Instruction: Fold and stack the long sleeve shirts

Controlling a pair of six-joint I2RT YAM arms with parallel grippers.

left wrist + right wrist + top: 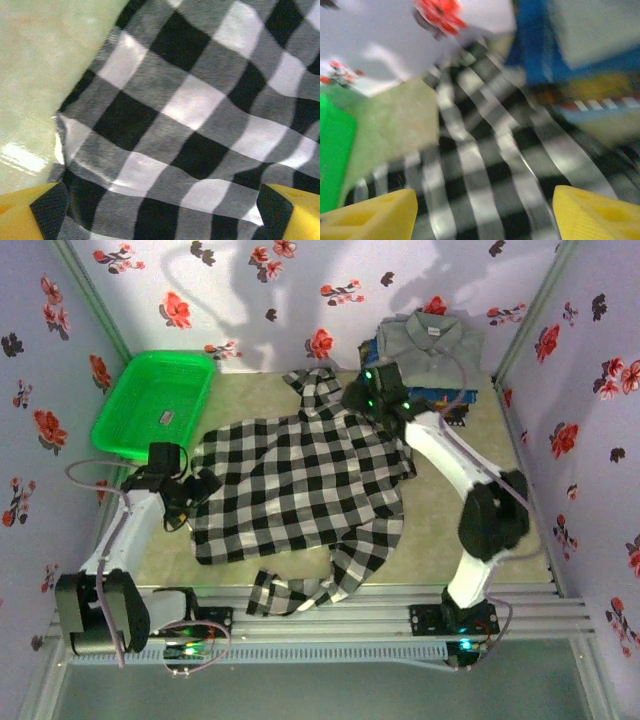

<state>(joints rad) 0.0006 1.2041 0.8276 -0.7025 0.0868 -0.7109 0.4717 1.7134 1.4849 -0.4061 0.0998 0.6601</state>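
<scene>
**A:** How far along?
**B:** The grey shirt (430, 340) lies folded atop the pile (445, 395), far right. The checked shirt (300, 485) is spread mid-bench (440, 530), sleeves out, not yet folded.
**A:** Pincers?
**B:** The left pincer (205, 485) gapes wide over its left edge. The right pincer (485, 212) is parted and empty over its far end.
**A:** Writing?
**B:** A collar tag, too small to read.

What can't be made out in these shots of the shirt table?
Top view: dark item in the green basket, too small to identify.
Top view: shirts under the grey shirt, covered; count unclear.
Right wrist view: stack smeared by motion blur.
Left wrist view: checked shirt cut off by edges.
</scene>
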